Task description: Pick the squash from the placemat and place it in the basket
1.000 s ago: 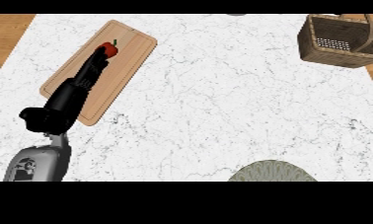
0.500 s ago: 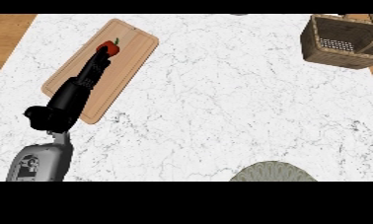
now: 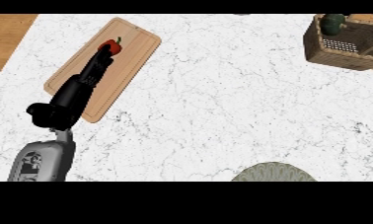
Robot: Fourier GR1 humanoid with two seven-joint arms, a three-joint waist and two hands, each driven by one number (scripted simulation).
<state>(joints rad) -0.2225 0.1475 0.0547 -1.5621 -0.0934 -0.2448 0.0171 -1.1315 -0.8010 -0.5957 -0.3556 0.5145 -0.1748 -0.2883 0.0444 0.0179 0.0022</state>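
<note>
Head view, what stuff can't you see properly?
Basket: cut by the right edge; the dark green thing over its inside is cut at the top by the upper edge, too small to name.
Placemat: bottom edge cuts off most.
Red vegetable: left hand overlaps it; touching or not, unclear.
Right hand: not in the view.

Left forearm (image 3: 42,161) enters at the lower left edge, angled up and right. Left hand (image 3: 76,91) outstretched, fingers (image 3: 98,65) straight, pointing up-right.
</note>
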